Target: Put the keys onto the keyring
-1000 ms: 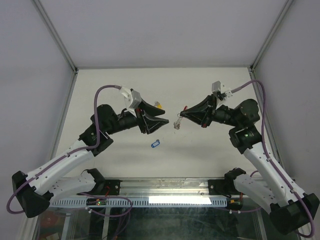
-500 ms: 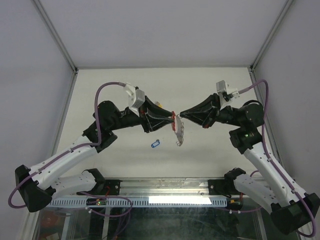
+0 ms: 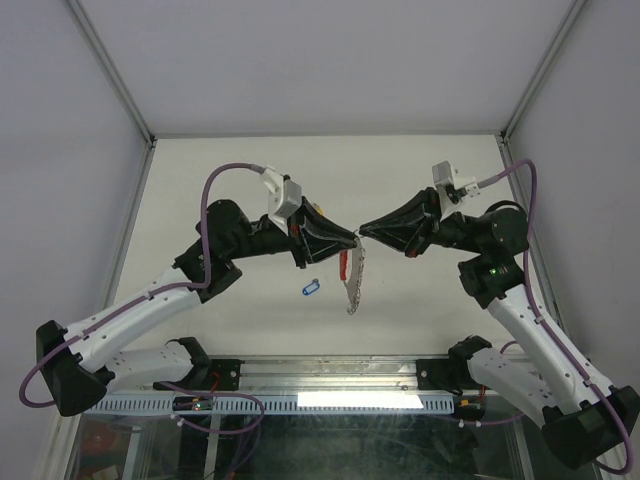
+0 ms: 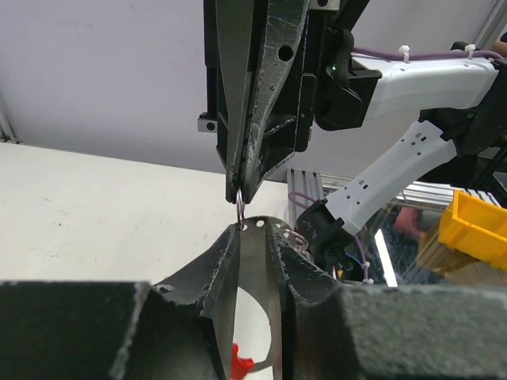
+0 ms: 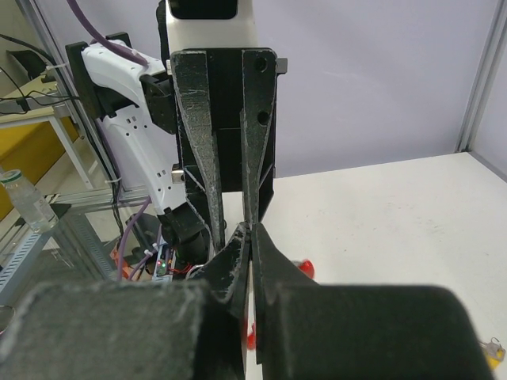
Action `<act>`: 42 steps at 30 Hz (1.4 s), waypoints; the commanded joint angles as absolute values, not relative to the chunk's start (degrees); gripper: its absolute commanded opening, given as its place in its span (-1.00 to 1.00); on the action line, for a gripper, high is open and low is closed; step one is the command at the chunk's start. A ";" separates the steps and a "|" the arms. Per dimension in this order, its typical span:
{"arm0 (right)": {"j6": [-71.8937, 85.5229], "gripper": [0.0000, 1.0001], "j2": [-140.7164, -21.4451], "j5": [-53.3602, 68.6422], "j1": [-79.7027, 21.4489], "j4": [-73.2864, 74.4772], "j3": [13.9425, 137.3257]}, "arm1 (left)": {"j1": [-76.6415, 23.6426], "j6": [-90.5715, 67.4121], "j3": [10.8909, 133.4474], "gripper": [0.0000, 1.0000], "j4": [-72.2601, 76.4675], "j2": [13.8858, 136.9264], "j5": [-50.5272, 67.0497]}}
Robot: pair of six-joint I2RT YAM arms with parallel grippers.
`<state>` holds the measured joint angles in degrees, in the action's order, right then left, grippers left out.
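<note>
While one blue key (image 3: 309, 288) lies apart, left gripper (image 3: 352, 238) is closing on one keyring that right gripper (image 3: 364, 230) pinches.

From my station the left tool (image 4: 253, 232) reads as matt black plastic, its fingers (image 4: 220, 265) grainy and rough along the edges. The right tool (image 4: 241, 188) is the same black plastic, scuffed grey with wear. The keyring (image 4: 253, 273) shows a flat piece of bright, smooth, polished metal, a thin silvery wire ring (image 4: 239, 203) and a glossy red plastic tab (image 3: 343, 265). The blue key (image 3: 309, 288) has a shiny plastic head; I cannot make out its blade. The table (image 3: 430, 180) is a smooth, matt, off-white sheet. The arm shells (image 3: 130, 318) look like smooth white plastic, and their cables (image 3: 222, 176) have a smooth purple sheath.
</note>
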<state>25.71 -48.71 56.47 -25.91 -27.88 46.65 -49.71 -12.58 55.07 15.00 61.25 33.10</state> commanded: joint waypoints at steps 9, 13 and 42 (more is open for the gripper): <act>26.55 -1.00 -47.70 56.69 -26.97 -31.11 49.58 | -50.96 -11.60 58.27 -0.76 17.67 61.79 32.43; 26.46 -1.00 -47.90 56.53 -27.15 -31.03 49.36 | -51.31 -11.60 58.36 -0.77 17.67 61.87 32.26; 14.24 -0.63 -43.68 52.53 -28.10 -13.22 51.81 | -51.94 -4.61 61.83 -1.00 4.71 60.40 25.87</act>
<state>22.50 -46.81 55.20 -27.44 -19.51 47.68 -51.64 -9.78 57.58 9.72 62.50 29.65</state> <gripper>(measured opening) 0.092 0.006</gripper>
